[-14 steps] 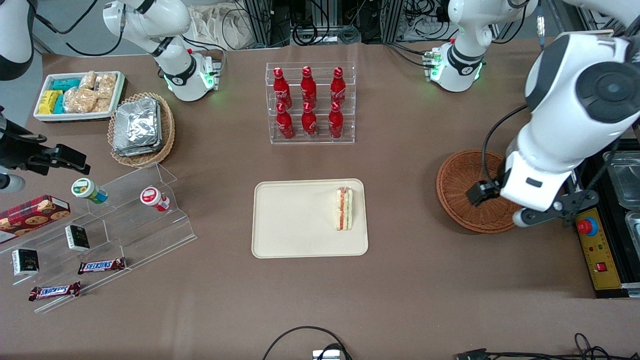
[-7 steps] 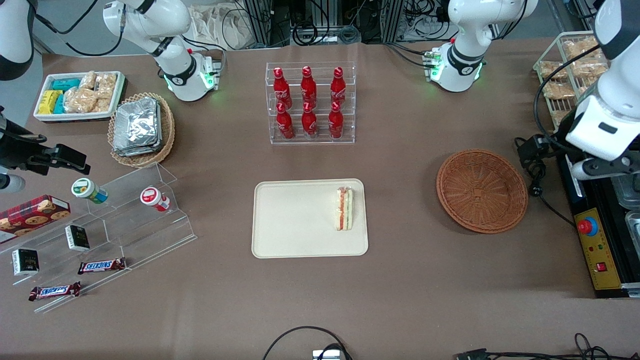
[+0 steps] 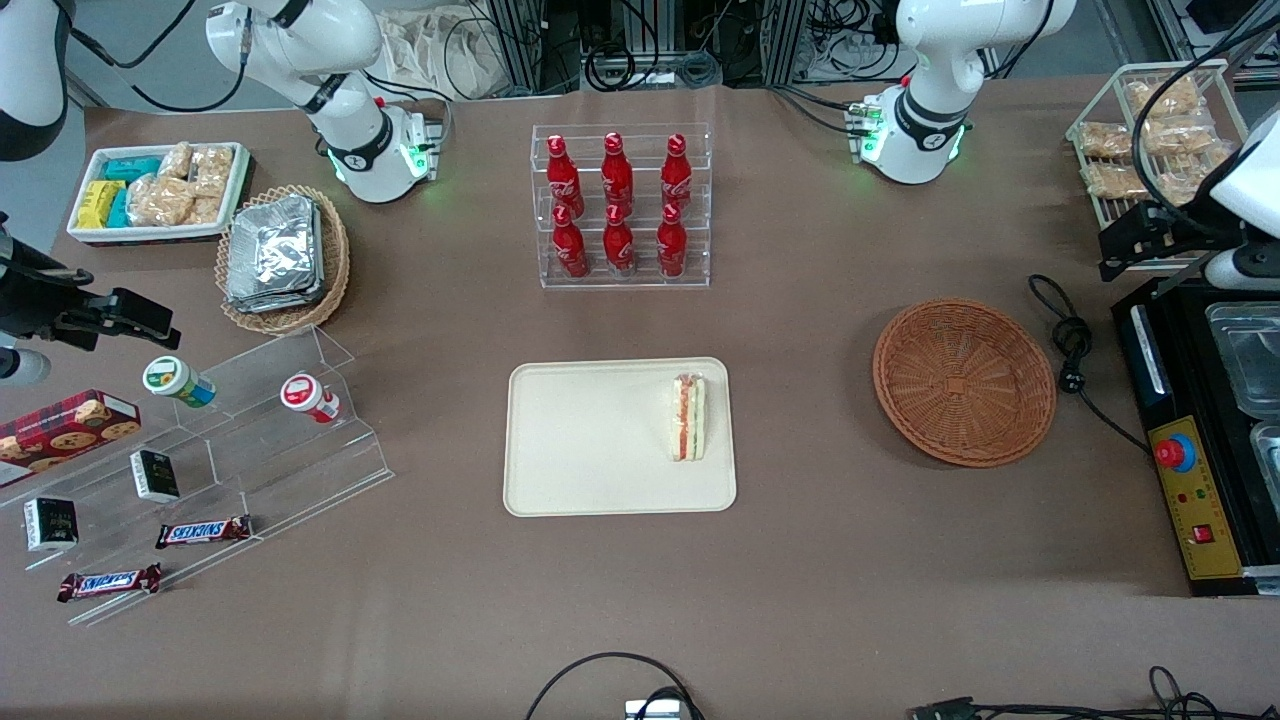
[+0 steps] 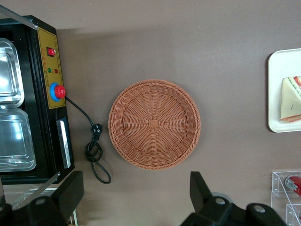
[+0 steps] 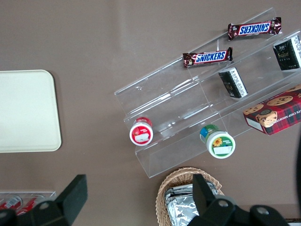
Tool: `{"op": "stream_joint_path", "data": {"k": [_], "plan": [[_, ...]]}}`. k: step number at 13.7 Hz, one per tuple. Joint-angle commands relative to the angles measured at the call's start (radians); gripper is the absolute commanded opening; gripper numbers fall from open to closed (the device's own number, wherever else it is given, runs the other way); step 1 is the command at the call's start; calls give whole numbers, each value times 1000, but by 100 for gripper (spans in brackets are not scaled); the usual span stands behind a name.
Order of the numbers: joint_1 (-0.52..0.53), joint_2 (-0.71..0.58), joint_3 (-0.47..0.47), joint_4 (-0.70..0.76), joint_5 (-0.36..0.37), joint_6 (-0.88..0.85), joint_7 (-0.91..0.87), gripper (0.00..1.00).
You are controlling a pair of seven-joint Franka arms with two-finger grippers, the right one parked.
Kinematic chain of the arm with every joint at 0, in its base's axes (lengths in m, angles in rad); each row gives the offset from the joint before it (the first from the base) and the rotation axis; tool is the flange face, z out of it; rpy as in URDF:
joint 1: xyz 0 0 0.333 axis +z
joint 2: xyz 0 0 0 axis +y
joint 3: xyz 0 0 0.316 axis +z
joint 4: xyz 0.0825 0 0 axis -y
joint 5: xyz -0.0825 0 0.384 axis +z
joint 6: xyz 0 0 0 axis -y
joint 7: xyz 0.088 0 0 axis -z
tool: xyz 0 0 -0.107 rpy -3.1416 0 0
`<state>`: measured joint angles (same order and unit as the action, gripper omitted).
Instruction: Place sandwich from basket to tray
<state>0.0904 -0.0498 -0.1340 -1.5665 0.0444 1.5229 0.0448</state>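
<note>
Sandwich (image 3: 688,417) sitting on tray (image 3: 590,470), basket (image 3: 964,382) empty. Gripper (image 4: 134,197) open, holding nothing, up high above basket. Only risk now: snagging that power cord (image 3: 1068,340) nearby.

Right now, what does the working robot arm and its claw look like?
The working arm has a glossy white rounded shell, and its white base glows green. A black cable loops along it. Its claw, above the table beside the basket, is matt black with two blunt, wedge-shaped fingers standing open.
</note>
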Motion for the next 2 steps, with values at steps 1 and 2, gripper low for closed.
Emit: {"op": "stream_joint_path", "data": {"k": [1,2], "plan": [[6,-12,-6,-23,-15,-7,18,100],[6,-7,-6,-21,-14,-12,15,100]]}}
